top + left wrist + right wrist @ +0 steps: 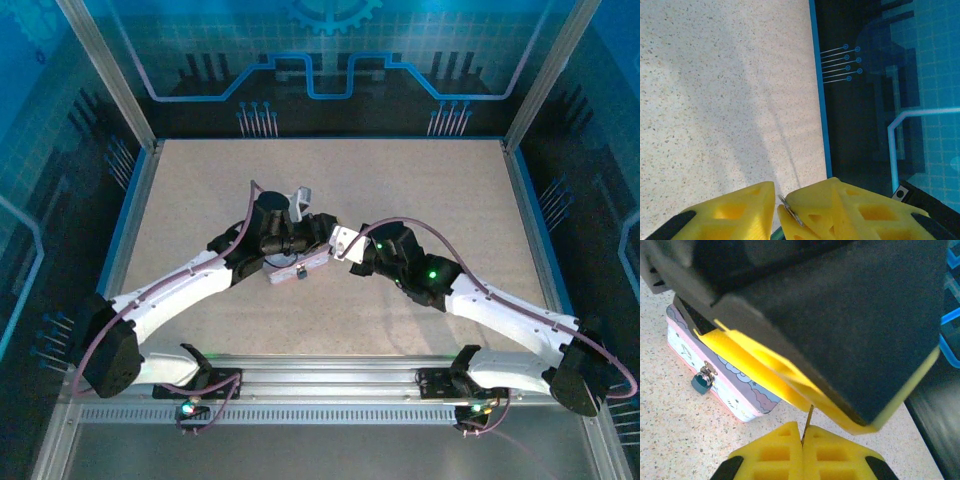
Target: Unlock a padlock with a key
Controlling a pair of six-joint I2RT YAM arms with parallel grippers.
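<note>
Right-wrist view: key point(809, 418) in right claw point(802, 430), padlock point(701, 383) on tin point(747, 401)

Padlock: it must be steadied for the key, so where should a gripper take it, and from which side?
Grip the padlock by its dark body, from the table in front of the tin, I think. Its top hangs from the tin's latch and the tin wall stands right behind, leaving only the body free.
</note>
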